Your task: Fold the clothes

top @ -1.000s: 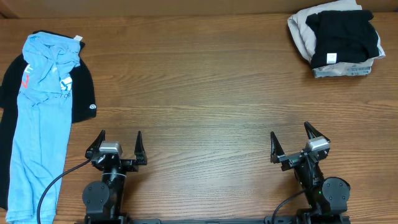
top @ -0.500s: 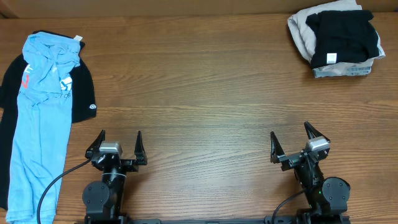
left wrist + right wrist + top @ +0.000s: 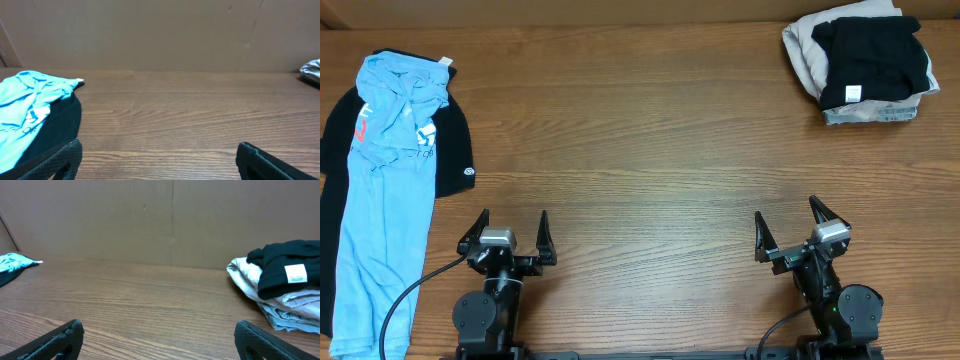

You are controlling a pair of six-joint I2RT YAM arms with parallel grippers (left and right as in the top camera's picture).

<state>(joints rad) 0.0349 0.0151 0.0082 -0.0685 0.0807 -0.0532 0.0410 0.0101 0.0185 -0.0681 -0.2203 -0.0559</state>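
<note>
Light-blue T-shirt (image 3: pixel 380 200) atop black garment (image 3: pixel 452 140) at left edge of table (image 3: pixel 640 130), both pairs of jaws wide apart, empty.

Overhead top-down; wrist cams low, fwd-facing, shared tabletop (image 3: pixel 640 150)

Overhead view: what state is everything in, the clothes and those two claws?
light-blue T-shirt: unfolded, rumpled, lying on the black garment.
black garment: spread out flat beneath it.
folded pile: folded and stacked in the far right corner.
left gripper: open, empty.
right gripper: open, empty.
</note>
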